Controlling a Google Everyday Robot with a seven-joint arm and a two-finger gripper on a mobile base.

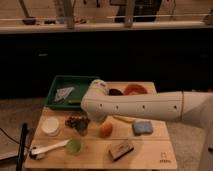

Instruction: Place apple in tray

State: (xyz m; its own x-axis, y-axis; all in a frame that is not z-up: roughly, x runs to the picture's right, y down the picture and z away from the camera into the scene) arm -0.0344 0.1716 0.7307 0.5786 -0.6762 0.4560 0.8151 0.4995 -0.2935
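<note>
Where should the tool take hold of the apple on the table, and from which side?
Probably across the apple's widest middle, from straight above: it is round, smooth, and sits clear of its neighbours. The tool hangs just left of it, below the arm's end.

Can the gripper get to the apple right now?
Probably yes: the gripper hangs close beside the apple, which lies uncovered on the table with open space above it.

Dim warm light from above, brightest on the long white robot arm (145, 107) and pale wooden tabletop (150, 152), near-black background, gripper (84, 126) shadowed beneath the arm's bend near the table's middle, soft shadows beside objects
</note>
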